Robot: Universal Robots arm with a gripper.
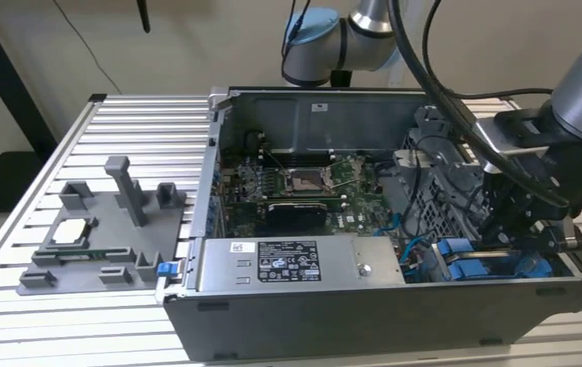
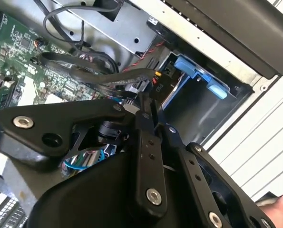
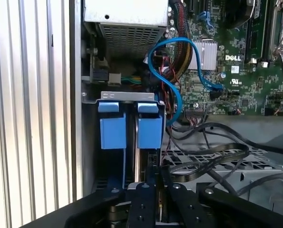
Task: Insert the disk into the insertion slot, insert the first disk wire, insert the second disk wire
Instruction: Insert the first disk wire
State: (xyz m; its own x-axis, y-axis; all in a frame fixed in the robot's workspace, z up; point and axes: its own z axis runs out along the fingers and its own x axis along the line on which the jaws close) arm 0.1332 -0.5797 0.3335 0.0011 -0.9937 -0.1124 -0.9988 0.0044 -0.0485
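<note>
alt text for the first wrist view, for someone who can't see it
The arm's black hand reaches into an open computer case toward two bright blue drive carriers standing side by side in a grey metal bay. A blue cable loops over the green motherboard beside them.

blue carriers (image 3: 113, 127): 2 | blue cable (image 3: 170, 90): 1 | power supply (image 1: 301, 262): 1

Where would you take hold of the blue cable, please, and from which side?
On the lower stretch of the blue cable, beside the blue tabs. There it runs fairly straight and stands free of the board, whereas its far end looks plugged in. Probably come from the open side of the case, closing across the cable.
</note>
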